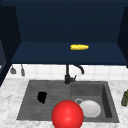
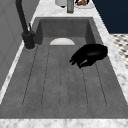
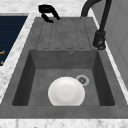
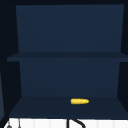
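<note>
My left hand (image 1: 42, 97) hovers just above the ribbed drainboard (image 1: 30, 105) on the sink's left half, fingers relaxed and pointing downward, holding nothing. In the left side view this hand (image 2: 91, 53) hangs over the drainboard's far right part, and in the right side view the hand (image 3: 46, 10) shows at the drainboard's far end. A white plate (image 1: 90, 108) lies in the basin (image 3: 37, 75) on the right, beside the drain (image 3: 82, 79). A red ball (image 1: 67, 114) shows large at the sink's front edge. A yellow corn cob (image 1: 79, 47) lies on the open cabinet's bottom shelf.
A black faucet (image 1: 67, 75) stands behind the middle of the sink. A greenish bottle (image 1: 125, 98) stands on the marble counter to the right. Utensils (image 1: 22, 70) hang on the tiled wall at left. The dark blue cabinet (image 4: 67, 57) has two shelves, with the corn cob (image 4: 79, 101) on the lower.
</note>
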You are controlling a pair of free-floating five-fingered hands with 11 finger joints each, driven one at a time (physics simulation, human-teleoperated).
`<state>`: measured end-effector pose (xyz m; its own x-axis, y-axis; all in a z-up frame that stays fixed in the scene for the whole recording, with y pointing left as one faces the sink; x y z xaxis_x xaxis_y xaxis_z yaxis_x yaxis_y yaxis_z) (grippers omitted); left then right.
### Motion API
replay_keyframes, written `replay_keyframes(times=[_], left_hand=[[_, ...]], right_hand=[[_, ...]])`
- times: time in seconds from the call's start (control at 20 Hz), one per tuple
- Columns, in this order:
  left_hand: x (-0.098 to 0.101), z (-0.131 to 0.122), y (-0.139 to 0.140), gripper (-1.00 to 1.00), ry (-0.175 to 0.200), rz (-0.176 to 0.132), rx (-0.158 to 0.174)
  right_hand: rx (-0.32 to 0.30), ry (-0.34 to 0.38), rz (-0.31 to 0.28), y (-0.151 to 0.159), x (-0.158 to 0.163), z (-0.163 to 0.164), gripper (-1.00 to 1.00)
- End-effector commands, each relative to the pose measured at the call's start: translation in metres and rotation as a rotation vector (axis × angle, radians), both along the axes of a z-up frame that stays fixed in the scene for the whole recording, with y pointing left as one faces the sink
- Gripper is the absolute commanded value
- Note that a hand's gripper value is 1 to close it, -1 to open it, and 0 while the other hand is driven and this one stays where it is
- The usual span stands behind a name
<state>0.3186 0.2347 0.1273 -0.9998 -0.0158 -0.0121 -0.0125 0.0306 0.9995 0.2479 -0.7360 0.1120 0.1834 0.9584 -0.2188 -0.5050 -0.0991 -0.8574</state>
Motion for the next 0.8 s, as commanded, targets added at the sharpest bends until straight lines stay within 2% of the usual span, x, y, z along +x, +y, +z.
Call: replay_keyframes(times=[0.0,0.2,0.25,0.3,0.55,0.75], left_hand=[[0.0,0.0,0.0,0.0,0.0,0.0,0.0],[0.0,0.0,0.0,0.0,0.0,0.0,0.0],[0.0,0.0,0.0,0.0,0.0,0.0,0.0],[0.0,0.0,0.0,0.0,0.0,0.0,0.0],[0.0,0.0,0.0,0.0,0.0,0.0,0.0],[0.0,0.0,0.0,0.0,0.0,0.0,0.0]], right_hand=[[0.013,0.039,0.02,-0.01,0.007,-0.022,-1.0],[0.013,0.058,-0.005,-0.004,0.018,-0.026,-1.0],[-0.004,0.058,-0.048,0.006,0.025,-0.023,1.0],[-0.015,0.017,-0.051,0.003,0.016,-0.021,1.0],[-0.062,-0.146,-0.081,0.0,0.021,-0.018,1.0],[-0.084,-0.209,-0.082,-0.001,0.022,-0.019,1.0]])
